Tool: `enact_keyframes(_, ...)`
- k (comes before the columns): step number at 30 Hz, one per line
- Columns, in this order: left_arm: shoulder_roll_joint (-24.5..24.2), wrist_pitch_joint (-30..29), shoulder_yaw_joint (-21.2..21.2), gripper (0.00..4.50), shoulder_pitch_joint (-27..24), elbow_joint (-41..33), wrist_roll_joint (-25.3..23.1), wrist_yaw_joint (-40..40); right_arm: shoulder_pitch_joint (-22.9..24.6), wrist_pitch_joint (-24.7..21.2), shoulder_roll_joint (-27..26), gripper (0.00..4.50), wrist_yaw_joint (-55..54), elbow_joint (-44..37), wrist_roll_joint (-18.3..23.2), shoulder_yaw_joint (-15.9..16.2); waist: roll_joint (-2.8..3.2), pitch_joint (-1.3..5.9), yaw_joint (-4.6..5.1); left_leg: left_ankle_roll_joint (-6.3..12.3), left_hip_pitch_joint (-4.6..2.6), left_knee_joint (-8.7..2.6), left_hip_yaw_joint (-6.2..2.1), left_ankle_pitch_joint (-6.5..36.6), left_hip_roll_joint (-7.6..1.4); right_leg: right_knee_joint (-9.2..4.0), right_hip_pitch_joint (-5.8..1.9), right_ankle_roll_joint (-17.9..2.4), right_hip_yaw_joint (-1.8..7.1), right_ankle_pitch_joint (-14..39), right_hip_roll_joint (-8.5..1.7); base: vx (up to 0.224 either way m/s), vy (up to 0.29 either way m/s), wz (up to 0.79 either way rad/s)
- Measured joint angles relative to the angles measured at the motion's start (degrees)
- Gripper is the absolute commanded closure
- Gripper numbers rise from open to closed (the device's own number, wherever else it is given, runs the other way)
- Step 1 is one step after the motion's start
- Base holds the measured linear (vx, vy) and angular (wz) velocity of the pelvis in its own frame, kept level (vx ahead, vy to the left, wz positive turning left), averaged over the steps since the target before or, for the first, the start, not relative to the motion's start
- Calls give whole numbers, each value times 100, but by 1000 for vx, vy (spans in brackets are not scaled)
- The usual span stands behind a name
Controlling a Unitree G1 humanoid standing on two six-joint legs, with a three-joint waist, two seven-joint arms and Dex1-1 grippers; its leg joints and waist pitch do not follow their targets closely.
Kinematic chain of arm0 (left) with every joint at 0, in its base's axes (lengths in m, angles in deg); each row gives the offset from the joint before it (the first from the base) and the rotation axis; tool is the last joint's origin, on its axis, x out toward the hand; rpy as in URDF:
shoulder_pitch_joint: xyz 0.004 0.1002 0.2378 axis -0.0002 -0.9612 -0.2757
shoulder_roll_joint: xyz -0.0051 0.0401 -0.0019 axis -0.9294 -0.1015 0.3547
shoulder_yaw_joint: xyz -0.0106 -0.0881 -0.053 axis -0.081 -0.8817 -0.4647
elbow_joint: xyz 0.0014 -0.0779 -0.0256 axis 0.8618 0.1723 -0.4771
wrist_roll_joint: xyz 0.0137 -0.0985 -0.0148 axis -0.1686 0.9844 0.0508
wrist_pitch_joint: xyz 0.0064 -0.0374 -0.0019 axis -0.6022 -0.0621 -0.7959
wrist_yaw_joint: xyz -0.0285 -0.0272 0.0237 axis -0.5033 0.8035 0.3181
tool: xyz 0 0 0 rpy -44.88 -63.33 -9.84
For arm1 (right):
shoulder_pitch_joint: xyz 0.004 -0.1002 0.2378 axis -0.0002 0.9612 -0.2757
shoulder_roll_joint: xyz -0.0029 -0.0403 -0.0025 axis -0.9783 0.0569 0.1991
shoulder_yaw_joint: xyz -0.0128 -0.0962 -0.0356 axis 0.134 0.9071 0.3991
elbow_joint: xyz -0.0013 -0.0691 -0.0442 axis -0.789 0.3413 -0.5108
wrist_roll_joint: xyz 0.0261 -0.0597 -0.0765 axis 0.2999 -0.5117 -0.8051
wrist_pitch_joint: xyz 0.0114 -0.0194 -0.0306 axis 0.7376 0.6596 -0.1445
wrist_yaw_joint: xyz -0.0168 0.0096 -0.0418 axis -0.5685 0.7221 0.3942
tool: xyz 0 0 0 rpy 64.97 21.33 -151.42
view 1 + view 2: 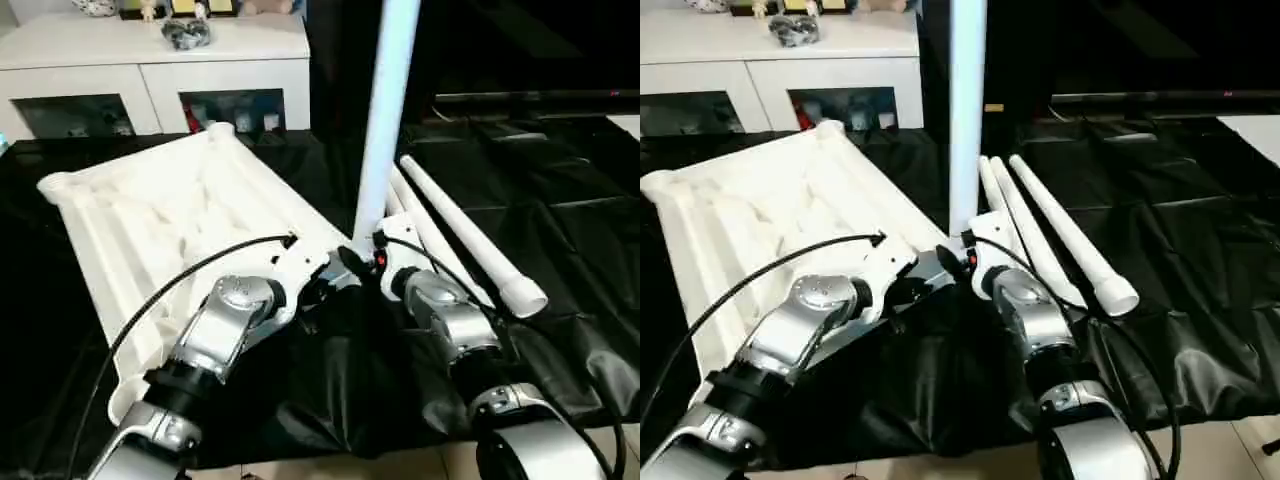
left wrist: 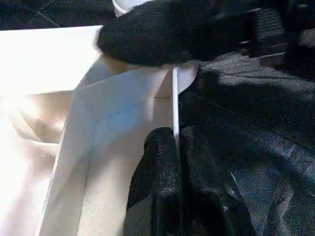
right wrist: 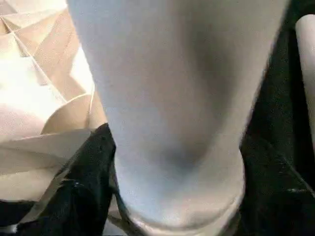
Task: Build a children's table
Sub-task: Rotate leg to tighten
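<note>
Nearest the camera, 2 silver forearms reach forward over the black sheet (image 1: 560, 250) that covers the desk. They meet at the near right corner of the upturned table top (image 1: 170, 220), which lies underside up on the left half of the desk, its ribs and raised rim facing the camera and a round corner socket (image 1: 52, 184) showing at its far left corner.

The left end effector (image 2: 170, 147) has its black fingers pinched together on the thin rim wall of the table top just beside that near corner; 1 finger lies inside the rim, the other outside on the black sheet.

The right end effector (image 1: 372, 252) has its fingers partly open around the foot of an upright white leg (image 1: 385, 110). This leg is held close to vertical at the near right corner and rises out of the top of the head views. In the right wrist view the leg's wide end (image 3: 177, 196) is near the socket, with a black finger (image 3: 83, 187) against its side.

To the right of the upright leg, 3 more white legs lie on the black sheet, close together and running away from the robot; the rightmost leg (image 1: 470, 235) is the longest in view, its open wide end nearest the camera.

Behind the desk stands a white cabinet (image 1: 150, 60) with shelf openings and small objects on top.
</note>
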State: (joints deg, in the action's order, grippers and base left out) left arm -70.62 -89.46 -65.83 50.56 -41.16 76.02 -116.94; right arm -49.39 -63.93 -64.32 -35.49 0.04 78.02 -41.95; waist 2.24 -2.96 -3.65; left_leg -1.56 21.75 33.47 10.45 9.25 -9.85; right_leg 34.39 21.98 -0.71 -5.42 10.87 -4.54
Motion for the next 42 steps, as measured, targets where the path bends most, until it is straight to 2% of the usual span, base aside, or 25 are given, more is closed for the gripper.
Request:
enact_keyframes(3,-47,4,23,450,-32,-82,3,-94,-12,112,11,55,110,47,-32,0,0,0,-20,0,7,-7,0,0,0,3,5,-30,-1,-18,0,0,0,0)
enact_keyframes(6,-164,32,52,450,-51,-164,75,-316,59,236,175,55,549,-29,-37,112,1,0,-45,0,26,-15,1,0,0,1,18,-30,-2,-18,0,0,0,0)
enact_keyframes(11,-460,261,161,450,-73,-193,282,-1085,676,316,861,55,1946,-864,24,449,14,-6,-219,-5,41,-16,6,5,-1,-2,24,-18,-2,-10,0,0,0,0)
enact_keyframes(14,-579,330,214,450,-73,-193,351,-1424,892,311,1144,55,2556,-1239,70,581,18,-8,-274,-5,41,-9,7,5,-2,-1,22,-20,0,-12,0,0,0,0)
enact_keyframes(17,-778,451,335,450,-74,-190,468,-1872,1164,275,1542,55,3253,-1694,179,779,19,-9,-318,-5,39,-7,10,5,-4,-2,9,-17,2,-10,0,0,0,0)
enact_keyframes(21,-1016,562,402,450,-74,-190,567,-2398,1335,107,1803,55,3914,-2109,281,919,20,-9,-332,-5,41,-5,13,4,-5,0,3,-18,5,-11,0,0,0,0)
enact_keyframes(23,-1115,630,457,450,-68,-190,571,-2627,1400,-5,1890,81,4112,-2268,327,978,20,-9,-334,-5,40,-4,12,4,-5,0,1,-18,5,-11,0,0,0,0)
enact_keyframes(27,-1221,723,509,450,-51,-156,572,-2884,1490,-180,1982,100,4331,-2454,406,1026,20,-9,-358,-5,39,-4,12,4,-5,0,-4,-18,6,-11,0,0,0,0)
enact_keyframes(28,-1228,748,524,450,-39,-142,571,-2920,1502,-236,2005,124,4360,-2504,416,1033,20,-9,-362,-5,40,-4,12,4,-5,0,-5,-18,6,-11,0,0,0,0)
enact_keyframes(31,-1270,791,570,450,-25,-133,574,-3018,1535,-327,2022,134,4449,-2596,445,1069,20,-9,-382,-5,39,-4,12,4,-5,0,-5,-18,7,-10,0,0,0,0)
enact_keyframes(34,-1274,808,576,450,-25,-133,574,-3045,1563,-369,2028,163,4458,-2663,441,1070,20,-9,-411,-5,39,-4,12,4,-5,0,-5,-17,7,-10,0,0,0,0)
enact_keyframes(38,-1260,819,567,450,-26,-113,565,-2953,1565,-357,1950,172,4309,-2626,397,1034,18,-8,-421,-5,33,-6,12,4,-6,1,-6,-17,6,-10,0,0,0,0)
enact_keyframes(40,-1197,815,436,450,-26,-18,533,-2629,1439,-313,1662,173,3774,-2351,304,920,17,-5,-374,-6,25,-3,12,4,-8,9,-4,-21,7,-12,0,0,0,0)
enact_keyframes(42,-977,734,235,450,-21,90,401,-2074,1181,-231,1251,173,2868,-1856,146,740,18,-5,-230,-7,19,-1,9,4,-7,8,-1,-11,6,-7,0,0,0,0)
